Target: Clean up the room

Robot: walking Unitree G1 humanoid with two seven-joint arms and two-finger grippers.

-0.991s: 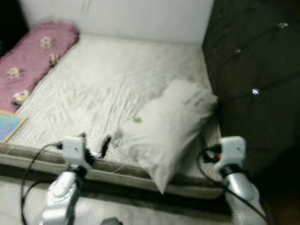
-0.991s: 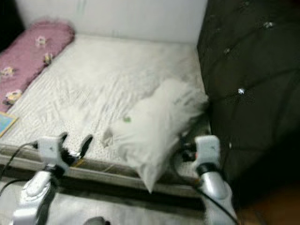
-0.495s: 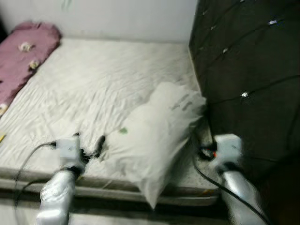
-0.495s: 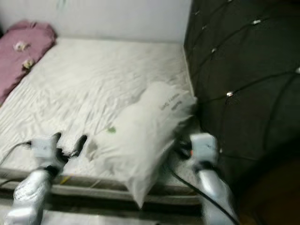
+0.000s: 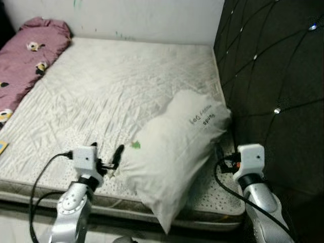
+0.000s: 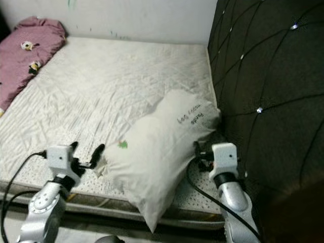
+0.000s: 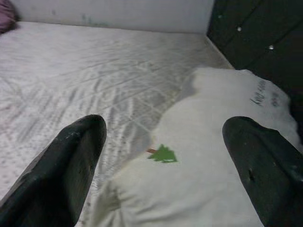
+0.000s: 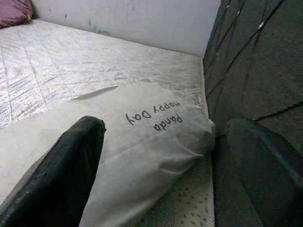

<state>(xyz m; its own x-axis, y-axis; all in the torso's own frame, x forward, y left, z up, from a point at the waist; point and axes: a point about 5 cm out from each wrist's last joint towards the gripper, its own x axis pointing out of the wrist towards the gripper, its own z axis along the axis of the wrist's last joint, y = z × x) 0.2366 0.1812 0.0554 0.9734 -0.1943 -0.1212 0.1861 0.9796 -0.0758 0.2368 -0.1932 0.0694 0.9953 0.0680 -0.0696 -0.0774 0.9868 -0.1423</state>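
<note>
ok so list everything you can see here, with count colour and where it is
pillow: one, white with dark lettering and a small green mark, near corner of the mattress, overhanging its edge
mattress: one, white, bare, across the middle
blanket: one, pink with small figures, far left of the mattress
headboard: one, black, tufted, right side
wall: one, white, behind
left gripper: open, at the pillow's left edge
right gripper: open, by the pillow's right side

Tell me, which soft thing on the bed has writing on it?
The white pillow beside the dark headboard has black handwriting near its top corner and a small green tree mark. The pink blanket at the far side has little flower shapes instead.
</note>
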